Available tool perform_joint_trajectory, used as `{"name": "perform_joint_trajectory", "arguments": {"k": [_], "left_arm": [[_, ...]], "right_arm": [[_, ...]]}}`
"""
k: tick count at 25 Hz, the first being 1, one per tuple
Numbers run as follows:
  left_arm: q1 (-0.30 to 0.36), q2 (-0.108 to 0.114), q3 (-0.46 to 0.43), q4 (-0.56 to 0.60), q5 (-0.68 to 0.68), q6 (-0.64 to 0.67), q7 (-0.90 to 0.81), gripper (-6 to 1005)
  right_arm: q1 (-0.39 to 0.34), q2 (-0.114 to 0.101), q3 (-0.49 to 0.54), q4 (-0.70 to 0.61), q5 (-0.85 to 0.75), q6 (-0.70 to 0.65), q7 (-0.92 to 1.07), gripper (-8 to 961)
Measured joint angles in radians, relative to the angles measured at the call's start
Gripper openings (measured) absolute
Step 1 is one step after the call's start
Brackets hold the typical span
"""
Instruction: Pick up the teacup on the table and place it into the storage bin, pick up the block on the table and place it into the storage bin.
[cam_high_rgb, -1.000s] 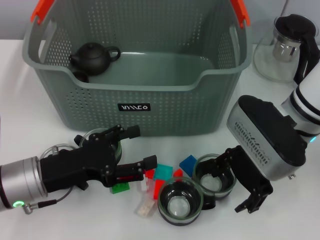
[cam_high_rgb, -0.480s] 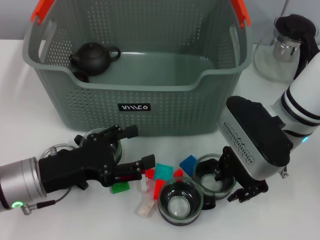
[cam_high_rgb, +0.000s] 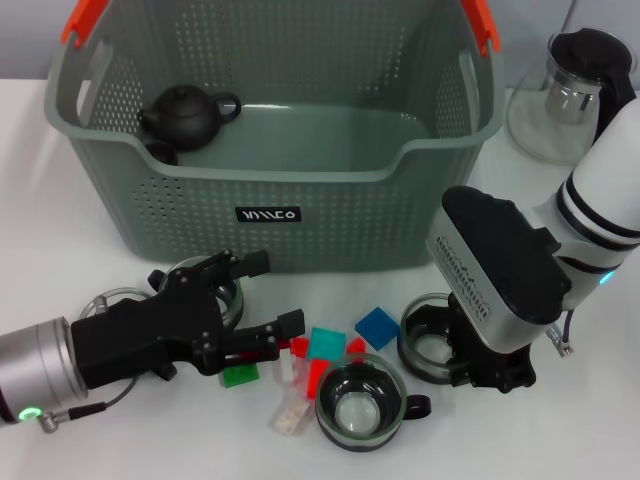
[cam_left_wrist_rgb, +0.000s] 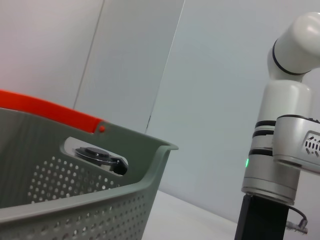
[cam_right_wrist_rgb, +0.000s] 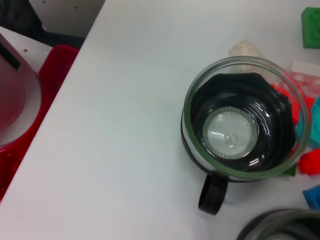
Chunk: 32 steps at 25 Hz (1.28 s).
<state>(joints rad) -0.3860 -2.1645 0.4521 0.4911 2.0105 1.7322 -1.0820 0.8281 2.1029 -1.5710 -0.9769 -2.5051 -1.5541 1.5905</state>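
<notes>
The storage bin (cam_high_rgb: 268, 215) stands at the back centre, with a black teapot (cam_high_rgb: 186, 115) inside at its left; its rim and orange handle (cam_left_wrist_rgb: 47, 108) fill the left wrist view. One glass teacup (cam_high_rgb: 360, 403) sits at the front, seen again as the teacup (cam_right_wrist_rgb: 245, 127) in the right wrist view. A second teacup (cam_high_rgb: 428, 340) lies partly under my right gripper (cam_high_rgb: 472, 365), which is lowered onto its right rim. A third teacup (cam_high_rgb: 212, 290) is half hidden behind my left gripper (cam_high_rgb: 270, 295), which is open and holds nothing. Coloured blocks (cam_high_rgb: 325, 345) lie between the cups.
A glass kettle with a black lid (cam_high_rgb: 572, 95) stands at the back right. A glass ring (cam_high_rgb: 112, 300) lies beside the left arm. Green block (cam_right_wrist_rgb: 311, 20), pale block (cam_right_wrist_rgb: 245, 48) and red block (cam_right_wrist_rgb: 310, 161) surround the front cup. A red object (cam_right_wrist_rgb: 50, 85) lies beyond the table edge.
My right gripper has barely moved and is now closing on the right teacup. The left gripper has drifted slightly back toward the lower left, still open.
</notes>
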Motion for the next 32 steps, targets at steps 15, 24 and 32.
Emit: {"name": "perform_joint_trajectory", "arguments": {"k": [15, 24, 32], "left_arm": [[0.011, 0.001, -0.003, 0.005, 0.007, 0.018, 0.012, 933], [0.035, 0.015, -0.002, 0.045, 0.008, 0.037, 0.011, 933], [0.048, 0.024, -0.003, 0.074, 0.026, 0.040, 0.003, 934]], "right_arm": [[-0.010, -0.004, 0.066, -0.060, -0.001, -0.097, 0.060, 49], [-0.014, -0.005, 0.260, -0.183, 0.026, -0.252, 0.119, 49], [-0.006, -0.004, 0.278, -0.286, 0.135, -0.319, 0.232, 50]]}}
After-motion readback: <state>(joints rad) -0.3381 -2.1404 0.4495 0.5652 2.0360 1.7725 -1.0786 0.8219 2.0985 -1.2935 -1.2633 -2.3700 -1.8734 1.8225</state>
